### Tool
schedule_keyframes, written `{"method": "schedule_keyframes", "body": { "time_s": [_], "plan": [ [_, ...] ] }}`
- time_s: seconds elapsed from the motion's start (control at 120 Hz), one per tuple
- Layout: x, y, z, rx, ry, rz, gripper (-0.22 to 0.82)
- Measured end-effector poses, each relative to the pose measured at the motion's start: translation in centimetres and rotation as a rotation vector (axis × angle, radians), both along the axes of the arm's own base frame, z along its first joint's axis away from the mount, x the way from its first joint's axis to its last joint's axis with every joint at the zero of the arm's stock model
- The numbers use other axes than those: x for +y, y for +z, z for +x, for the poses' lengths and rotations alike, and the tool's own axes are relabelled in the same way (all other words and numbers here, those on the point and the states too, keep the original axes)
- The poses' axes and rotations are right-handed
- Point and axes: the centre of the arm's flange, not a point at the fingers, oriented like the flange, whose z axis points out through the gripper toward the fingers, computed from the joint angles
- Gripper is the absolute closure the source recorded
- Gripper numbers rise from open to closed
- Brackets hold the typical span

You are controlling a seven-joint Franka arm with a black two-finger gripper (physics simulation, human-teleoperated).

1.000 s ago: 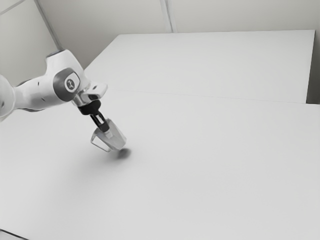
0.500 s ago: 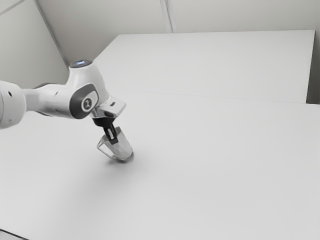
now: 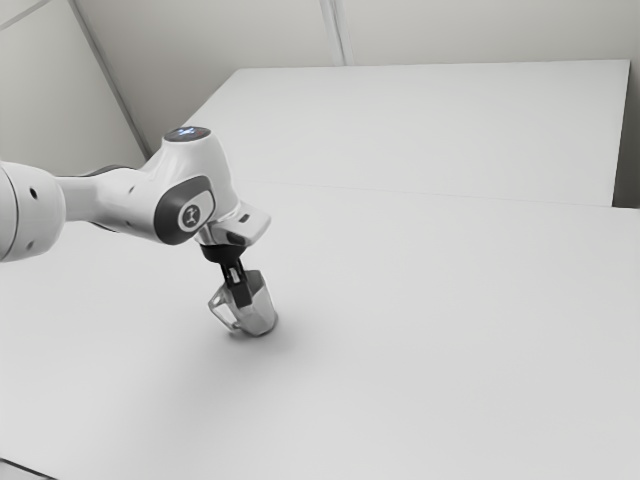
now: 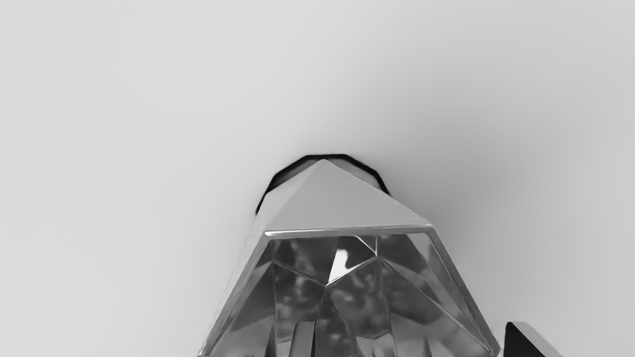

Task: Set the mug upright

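The shiny grey faceted mug (image 3: 262, 311) leans a little in the exterior view, its mouth up and tipped toward that view's left, its base low at the table surface; whether the whole base touches is unclear. Its handle points to the exterior view's left. My gripper (image 3: 242, 296) reaches down at the mug's rim, shut on the mug. In the wrist view the mug (image 4: 342, 206) shows its open mouth and faceted inside. There my gripper (image 4: 410, 339) has one finger over the mouth and the other outside the wall, with the side wall between them.
The white table (image 3: 420, 330) spreads widely around the mug. A dark cable (image 3: 28, 469) lies at the near left corner of the exterior view. Pale walls stand behind the table.
Hand and mug have come down together and toward the exterior view's right. The mug has turned from strongly tilted in the air to nearly upright, low at the table.
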Motion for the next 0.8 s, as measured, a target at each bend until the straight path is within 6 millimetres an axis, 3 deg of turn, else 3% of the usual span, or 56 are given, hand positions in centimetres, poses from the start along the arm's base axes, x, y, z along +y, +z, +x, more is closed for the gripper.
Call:
{"method": "schedule_keyframes", "body": {
  "time_s": [0.125, 0.2, 0.317, 0.367, 0.433, 0.533, 0.8],
  "plan": [
    [0.9, 0.7, 0.0, -0.01, 0.027, 0.007, 0.12],
    [1.8, 2.1, -0.1, -0.033, 0.05, 0.018, 0.09],
    [6.1, 5.3, -0.5, -0.078, 0.149, 0.043, 0.05],
    [7.0, 6.2, -0.5, -0.09, 0.175, 0.046, 0.04],
    [7.0, 7.3, -0.2, -0.103, 0.191, 0.045, 0.03],
    [6.8, 11.4, 1.3, -0.135, 0.254, 0.042, 0.02],
    [6.3, 16.8, 1.9, -0.114, 0.509, -0.01, 0.01]
  ]
}}
